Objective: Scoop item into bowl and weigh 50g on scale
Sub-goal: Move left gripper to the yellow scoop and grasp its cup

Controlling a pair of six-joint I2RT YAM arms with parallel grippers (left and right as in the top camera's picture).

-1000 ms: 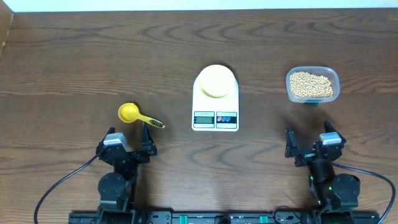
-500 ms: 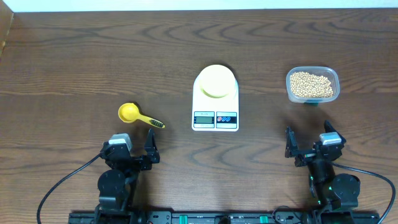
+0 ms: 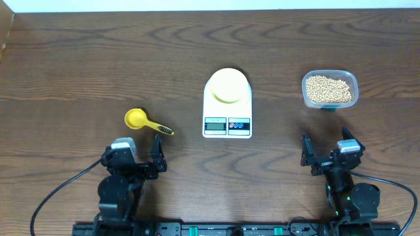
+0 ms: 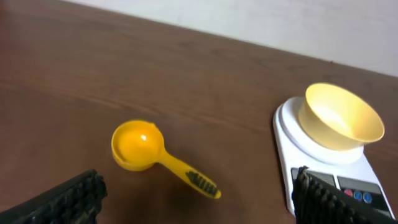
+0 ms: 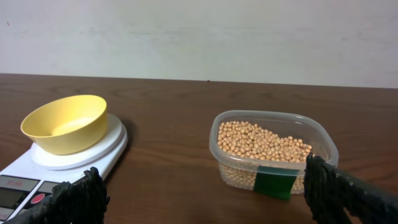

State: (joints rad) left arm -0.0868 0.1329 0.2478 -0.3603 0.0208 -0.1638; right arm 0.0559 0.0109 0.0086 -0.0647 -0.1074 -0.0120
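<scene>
L hand (image 3: 132, 157) spread; beans (image 5: 261, 142) tan, piled.

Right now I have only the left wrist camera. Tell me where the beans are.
Observer: The beans lie in a clear tub to the right of the scale.
Operator: Report its lid.
Observer: No lid. The top is open, and a green label sits on its near wall.
Operator: Give me the right pincer.
Observer: The right pincer is open and empty, on the near side of the tub and apart from it.
</scene>
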